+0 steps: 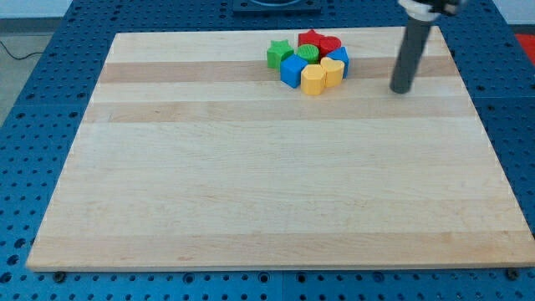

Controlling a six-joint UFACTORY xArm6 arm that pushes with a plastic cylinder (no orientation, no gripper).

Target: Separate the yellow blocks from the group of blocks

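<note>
A tight group of blocks sits near the view's top centre of the wooden board (251, 167). Two yellow blocks lie at its lower right: a hexagonal yellow block (313, 80) and a yellow heart-like block (332, 71) touching it. A blue cube (292, 70) is on their left and another blue block (340, 56) just behind the heart. A green star (279, 54), a green round block (308, 53), a red star (312, 40) and a red round block (330, 44) lie behind. My tip (402, 89) rests on the board to the view's right of the group, apart from the yellow blocks.
The board lies on a blue perforated table (33, 100). The board's right edge (476, 109) is a short way to the right of my tip.
</note>
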